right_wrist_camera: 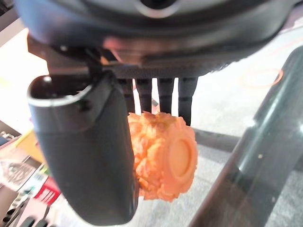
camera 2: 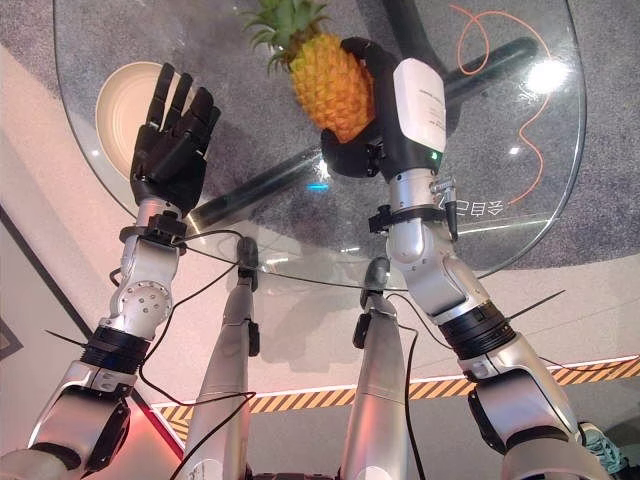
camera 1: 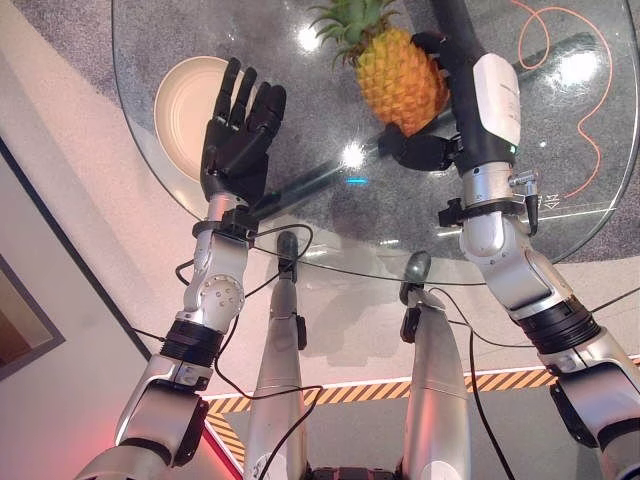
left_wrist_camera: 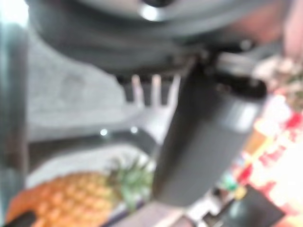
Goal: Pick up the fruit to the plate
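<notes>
My left hand point(camera 1: 238, 140) is nearest me, raised over the near left edge of the round glass table point(camera 1: 560, 225), fingers straight and spread, holding nothing. Just left of its fingers, by the table's left edge, lies the cream plate point(camera 1: 178, 95); it is bare, and my fingers partly cover its right side. My right hand point(camera 1: 440, 100) is over the middle of the table, with the thumb and fingers curled round the pineapple point(camera 1: 400, 82). The fruit leans with its green crown toward the plate and its base toward my right wrist. An orange cord point(camera 1: 575, 100) loops by the table's far right edge.
</notes>
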You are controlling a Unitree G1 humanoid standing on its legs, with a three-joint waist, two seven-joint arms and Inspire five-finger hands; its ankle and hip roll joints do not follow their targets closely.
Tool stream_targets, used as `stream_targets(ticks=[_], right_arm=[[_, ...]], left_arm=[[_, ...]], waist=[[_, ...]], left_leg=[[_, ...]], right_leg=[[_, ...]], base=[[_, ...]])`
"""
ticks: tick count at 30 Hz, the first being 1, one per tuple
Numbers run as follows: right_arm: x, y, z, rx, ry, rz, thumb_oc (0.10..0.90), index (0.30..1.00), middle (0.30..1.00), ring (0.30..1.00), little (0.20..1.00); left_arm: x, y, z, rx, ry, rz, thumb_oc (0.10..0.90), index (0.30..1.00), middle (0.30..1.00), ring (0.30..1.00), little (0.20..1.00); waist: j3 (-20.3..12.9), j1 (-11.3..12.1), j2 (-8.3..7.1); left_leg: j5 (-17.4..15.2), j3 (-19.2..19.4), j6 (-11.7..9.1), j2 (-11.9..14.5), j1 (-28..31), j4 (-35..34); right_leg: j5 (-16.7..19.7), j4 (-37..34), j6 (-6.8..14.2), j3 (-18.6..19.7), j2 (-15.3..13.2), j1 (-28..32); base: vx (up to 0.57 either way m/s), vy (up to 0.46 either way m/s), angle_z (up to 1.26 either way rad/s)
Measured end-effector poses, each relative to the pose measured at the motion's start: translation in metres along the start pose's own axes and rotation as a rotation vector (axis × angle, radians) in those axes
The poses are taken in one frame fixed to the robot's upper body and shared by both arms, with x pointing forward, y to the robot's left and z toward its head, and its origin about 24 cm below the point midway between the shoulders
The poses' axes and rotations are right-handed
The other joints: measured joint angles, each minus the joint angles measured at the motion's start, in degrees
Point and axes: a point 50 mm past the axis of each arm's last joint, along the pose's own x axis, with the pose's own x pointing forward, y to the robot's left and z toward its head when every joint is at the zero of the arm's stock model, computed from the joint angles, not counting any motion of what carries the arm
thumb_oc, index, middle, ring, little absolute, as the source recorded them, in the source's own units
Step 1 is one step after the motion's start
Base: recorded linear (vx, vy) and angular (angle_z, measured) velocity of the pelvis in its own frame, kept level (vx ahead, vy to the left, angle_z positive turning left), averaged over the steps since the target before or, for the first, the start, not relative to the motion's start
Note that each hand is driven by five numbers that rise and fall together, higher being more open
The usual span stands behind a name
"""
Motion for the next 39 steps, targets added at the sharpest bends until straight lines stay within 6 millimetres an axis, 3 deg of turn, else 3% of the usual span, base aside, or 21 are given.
stream_targets(ticks=[7, 18, 39], right_arm=[[-0.001, 0.004, 0.004, 0.0, -0.017, 0.043, 0.1, 0.3, 0.3, 0.3, 0.2], [0.006, 0.0, 0.029, 0.001, -0.132, 0.074, 0.1, 0.3, 0.3, 0.3, 0.2], [0.004, 0.005, 0.04, 0.013, -0.176, 0.128, 0.1, 0.3, 0.3, 0.3, 0.2]], left_arm=[[0.0, -0.005, -0.003, -0.027, 0.017, -0.015, 0.8, 0.9, 0.9, 0.9, 0.9], [0.002, -0.014, -0.004, -0.03, 0.038, -0.054, 0.8, 0.9, 0.9, 0.9, 0.9], [0.001, -0.019, -0.003, -0.075, 0.034, -0.07, 0.8, 0.9, 0.9, 0.9, 0.9]], waist=[[0.0, 0.1, 0.0], [0.0, 0.1, 0.0], [0.0, 0.2, 0.0]], left_leg=[[0.0, 0.0, 0.0, 0.0, 0.0, -0.2], [0.0, 0.1, 0.1, -0.1, 0.0, -0.3], [0.1, 0.1, 0.1, -0.2, 0.1, -0.3]], right_leg=[[0.0, -0.1, 0.0, 0.0, -0.1, -0.1], [0.0, -0.1, 0.0, 0.0, -0.1, -0.1], [0.0, 0.0, 0.0, 0.0, -0.2, -0.1]], base=[[0.0, 0.0, 0.0], [0.0, 0.0, 0.0], [0.0, 0.0, 0.0]])
